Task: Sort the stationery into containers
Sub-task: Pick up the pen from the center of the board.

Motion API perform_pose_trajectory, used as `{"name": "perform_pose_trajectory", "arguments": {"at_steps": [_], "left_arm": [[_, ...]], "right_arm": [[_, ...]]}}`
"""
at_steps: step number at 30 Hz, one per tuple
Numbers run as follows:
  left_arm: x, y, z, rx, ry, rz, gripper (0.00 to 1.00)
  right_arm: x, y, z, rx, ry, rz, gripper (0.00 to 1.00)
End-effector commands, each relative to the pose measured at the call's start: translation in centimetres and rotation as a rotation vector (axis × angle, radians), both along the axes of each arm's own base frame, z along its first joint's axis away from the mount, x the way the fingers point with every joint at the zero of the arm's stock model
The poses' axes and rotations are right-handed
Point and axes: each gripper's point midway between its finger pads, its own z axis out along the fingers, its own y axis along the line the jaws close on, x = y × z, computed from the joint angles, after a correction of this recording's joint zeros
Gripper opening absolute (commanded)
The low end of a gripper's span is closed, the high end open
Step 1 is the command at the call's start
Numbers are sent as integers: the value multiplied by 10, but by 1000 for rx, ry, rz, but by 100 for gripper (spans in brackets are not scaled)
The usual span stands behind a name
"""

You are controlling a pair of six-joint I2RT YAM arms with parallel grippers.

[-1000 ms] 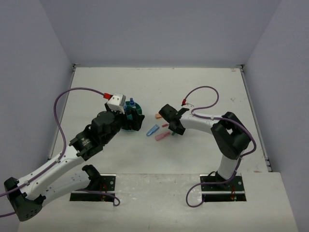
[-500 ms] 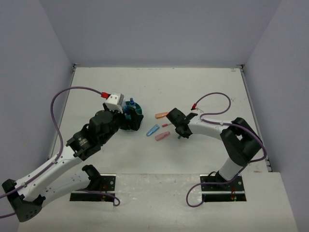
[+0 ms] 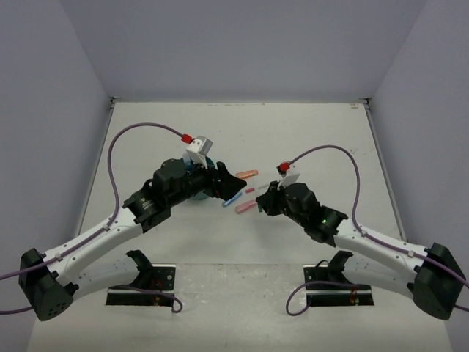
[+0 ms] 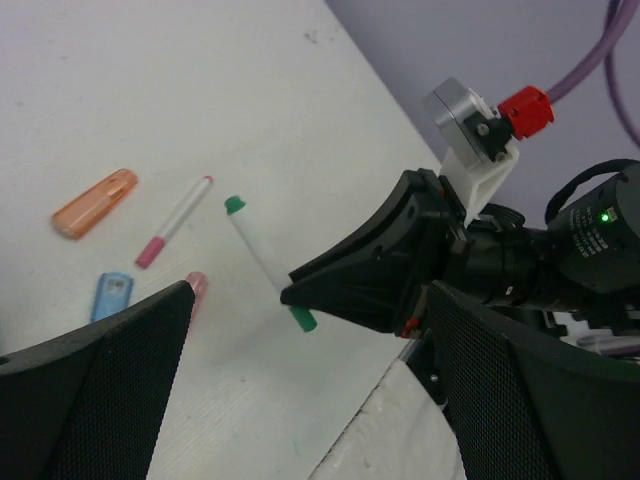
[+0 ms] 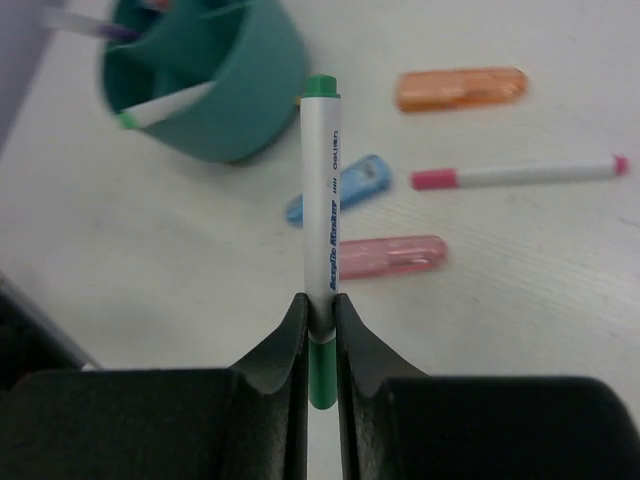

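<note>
While upright, teal organizer (image 5: 248,112), pens (image 5: 166,105) inside

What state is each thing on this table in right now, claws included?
Right claw: shut on the green-capped marker.
Left claw: wide open, empty.
Green-capped marker: clamped near one end in the right claw.
Teal organizer: upright, some pens inside.
Orange marker: lying loose.
Pink-tipped pen: lying loose.
Light-blue marker: lying loose.
Pink marker: lying loose.

White table (image 3: 308,125), pale lavender walls (image 3: 242,44)
</note>
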Motion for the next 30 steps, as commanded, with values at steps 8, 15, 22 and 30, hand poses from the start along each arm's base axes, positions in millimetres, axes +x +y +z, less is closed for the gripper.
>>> {"name": "perform_pose_trajectory", "arguments": {"at_steps": [8, 15, 22, 30], "left_arm": [[-35, -44, 43, -297, -14, -291, 75], [-33, -48, 41, -300, -14, -297, 41], [-24, -45, 46, -247, -71, -263, 0], [80, 30, 25, 174, -330, 328, 0]], "right_arm": [[-54, 41, 124, 315, -489, 471, 0], [-61, 38, 133, 347, -526, 488, 0], [-47, 30, 125, 313, -495, 393, 77], [5, -21, 96, 252, -380, -66, 99]]}}
